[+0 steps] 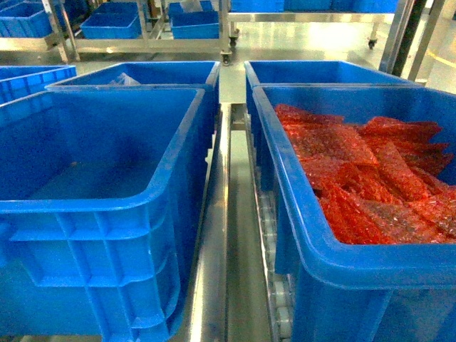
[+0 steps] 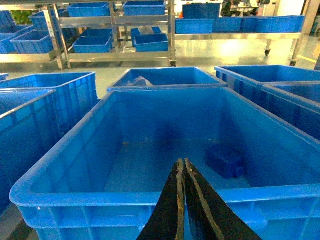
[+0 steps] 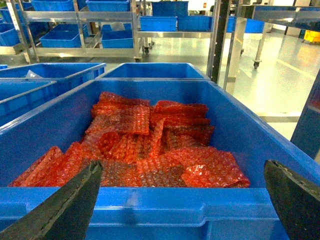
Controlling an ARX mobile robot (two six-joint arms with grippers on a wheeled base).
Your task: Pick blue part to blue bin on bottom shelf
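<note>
In the left wrist view the left hand [image 2: 183, 172] hangs above the near rim of the blue bin [image 2: 125, 195], its fingers pressed together on nothing; the blue part [image 2: 225, 160] lies on the bin floor at about 1 o'clock from the fingertips, near the right wall and apart from the hand. The right hand [image 3: 182, 192] is spread wide, its fingers at the lower corners of the right wrist view, just before the near rim of the right bin [image 3: 160, 197], which holds red bubble bags [image 3: 150, 150]. In the head view a steel rail [image 1: 217, 235] runs between the two bins; neither hand shows there.
</note>
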